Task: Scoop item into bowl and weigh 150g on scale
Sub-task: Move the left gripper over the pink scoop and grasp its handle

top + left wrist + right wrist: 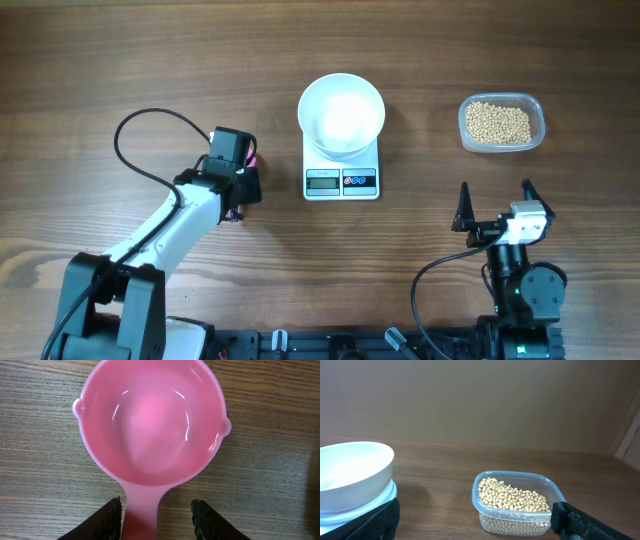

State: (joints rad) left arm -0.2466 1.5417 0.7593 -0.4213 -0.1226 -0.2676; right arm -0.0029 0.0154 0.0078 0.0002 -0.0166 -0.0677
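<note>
Overhead and wrist views of a two-arm weighing station on a wooden table [90, 60]. The scale [342, 170] lies at the centre of the table, its grey display [322, 181] and dark button panel [360, 181] on the front edge, facing the robot; the reading is too small to make out. The bowl [325, 100] stands on the scale's platform, upright and empty. The beans [498, 122] all lie in a clear plastic tub [541, 125] to the right of the scale and well apart from it, filling the tub nearly to its rim, as the right wrist view shows. A pink scoop [152, 425] lies flat on the table to the left of the scale, its cup empty and open side up, its handle [140, 515] pointing back toward the left arm. The left gripper [156, 505] reaches down over that handle with its jaws about half apart and astride it: one of the fingers [107, 522] stands right at the handle's edge, while the other is separated from it by a visible strip of tabletop, so the scoop is straddled but not clamped. The right gripper [495, 190] hovers near the front of the table, below the tub in the overhead view, with its jaws spread wide and nothing between them; its camera looks across at the tub and the side of the bowl.
</note>
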